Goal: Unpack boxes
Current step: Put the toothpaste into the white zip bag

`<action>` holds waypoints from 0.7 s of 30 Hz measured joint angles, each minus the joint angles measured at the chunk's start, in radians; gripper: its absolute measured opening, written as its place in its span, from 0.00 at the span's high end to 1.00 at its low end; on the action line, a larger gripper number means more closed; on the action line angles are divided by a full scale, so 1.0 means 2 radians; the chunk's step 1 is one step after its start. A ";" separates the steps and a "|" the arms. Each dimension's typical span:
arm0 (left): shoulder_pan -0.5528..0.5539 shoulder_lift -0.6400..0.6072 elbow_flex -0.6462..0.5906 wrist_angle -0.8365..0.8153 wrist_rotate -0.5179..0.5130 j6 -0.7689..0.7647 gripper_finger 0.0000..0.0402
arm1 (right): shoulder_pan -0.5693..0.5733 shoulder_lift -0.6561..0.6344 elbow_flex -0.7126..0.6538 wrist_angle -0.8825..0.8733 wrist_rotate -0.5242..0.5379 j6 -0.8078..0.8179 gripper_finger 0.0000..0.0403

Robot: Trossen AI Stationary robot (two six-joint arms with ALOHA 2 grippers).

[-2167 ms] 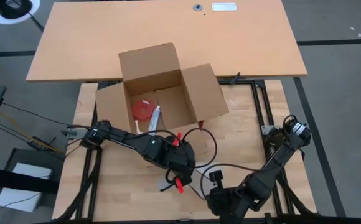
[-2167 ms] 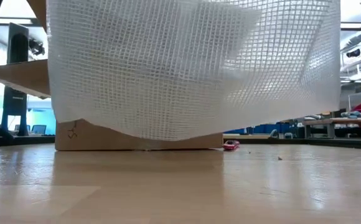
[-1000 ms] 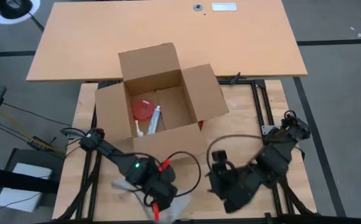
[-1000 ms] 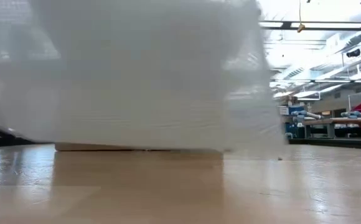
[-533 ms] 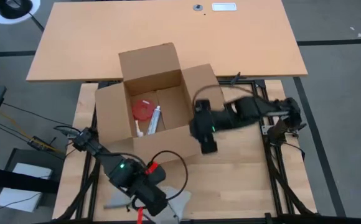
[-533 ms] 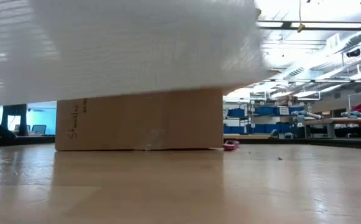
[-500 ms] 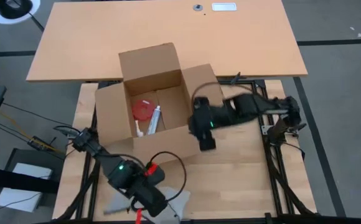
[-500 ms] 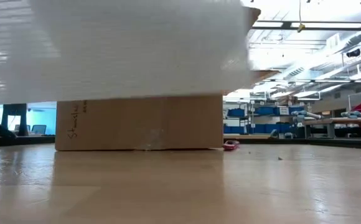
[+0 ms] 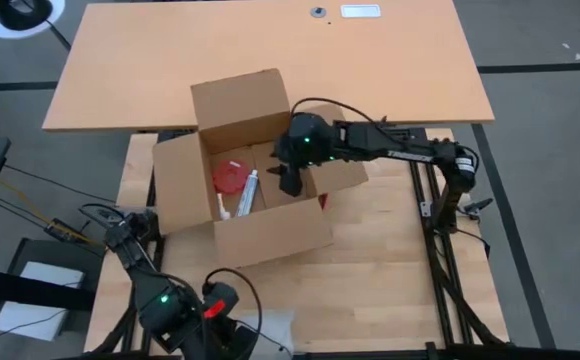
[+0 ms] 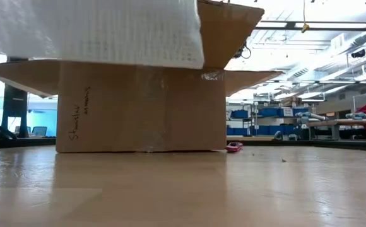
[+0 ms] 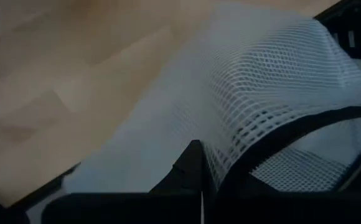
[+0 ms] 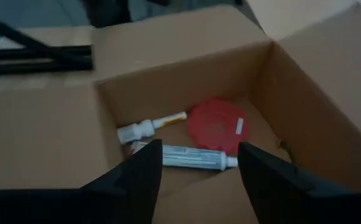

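Observation:
The brown cardboard box (image 9: 255, 165) stands mid-table with its four flaps spread open; the low view shows its near wall (image 10: 142, 107). Inside lie a red round disc (image 12: 216, 126), a white tube (image 12: 193, 155) and a small white bottle (image 12: 148, 129). My right gripper (image 9: 290, 178) hovers open above the box's right part, its fingers (image 12: 140, 177) pointing slantwise down into it and touching nothing. My left gripper (image 9: 225, 322) is at the table's near edge, left of centre, shut on a white mesh sheet (image 11: 261, 93). My left gripper pinches the white mesh sheet between its shut fingers (image 11: 196, 165), at a bent part of the sheet (image 11: 221, 152). The fingers point steeply down. The mesh billows out past them. In the low view its lower edge (image 10: 107, 60) hangs clear of the table.
A larger wooden tabletop (image 9: 270, 60) adjoins the far side, under the box's back flap. A small red thing (image 10: 233, 147) lies by the box's near right corner. Bare wood (image 9: 390, 270) stretches right of and in front of the box.
My right gripper has swung from the table's near right to above the box's right part, tipping less steeply. My left gripper has carried the mesh sheet toward the near left edge, rolling as it went. In the low view the sheet has drawn away, uncovering the box's near wall.

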 joint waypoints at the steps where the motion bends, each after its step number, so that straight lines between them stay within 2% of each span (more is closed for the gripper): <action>1: -0.001 0.000 0.000 -0.001 -0.007 0.000 0.98 | -0.003 0.007 -0.004 0.012 0.000 0.009 0.48; 8: -0.004 0.000 0.000 -0.014 -0.025 0.001 0.98 | -0.014 0.083 0.028 0.004 -0.006 0.024 0.49; 21: -0.006 0.000 0.000 0.002 -0.026 0.001 0.98 | -0.039 0.289 0.225 -0.076 -0.015 0.105 0.51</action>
